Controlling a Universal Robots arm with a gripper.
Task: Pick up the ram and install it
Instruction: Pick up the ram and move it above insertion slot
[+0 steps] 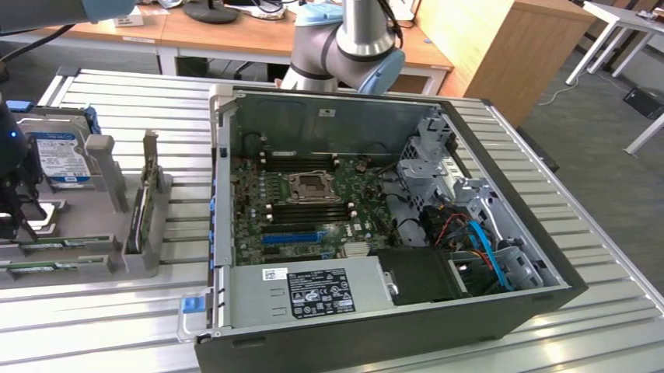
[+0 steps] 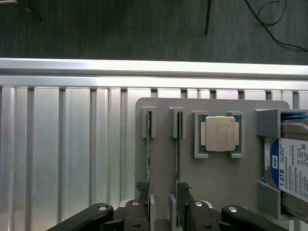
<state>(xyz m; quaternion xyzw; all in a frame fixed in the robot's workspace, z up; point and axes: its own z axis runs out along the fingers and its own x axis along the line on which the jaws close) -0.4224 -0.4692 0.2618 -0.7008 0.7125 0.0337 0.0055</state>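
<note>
Two rams, thin green sticks, stand on edge side by side in slots of a grey holder: one ram and the other ram. My gripper hovers over their near ends, open, with one dark finger in line with each stick and nothing held. In the exterior view the gripper is at the far left above the same holder, and the green sticks lie just below it. The open computer case shows its motherboard with black memory slots beside the processor socket.
The holder also carries a processor chip, a blue-labelled hard drive and an upright card with a metal bracket. A blue expansion slot and a silver-grey power supply sit in the case. The arm's base stands behind it.
</note>
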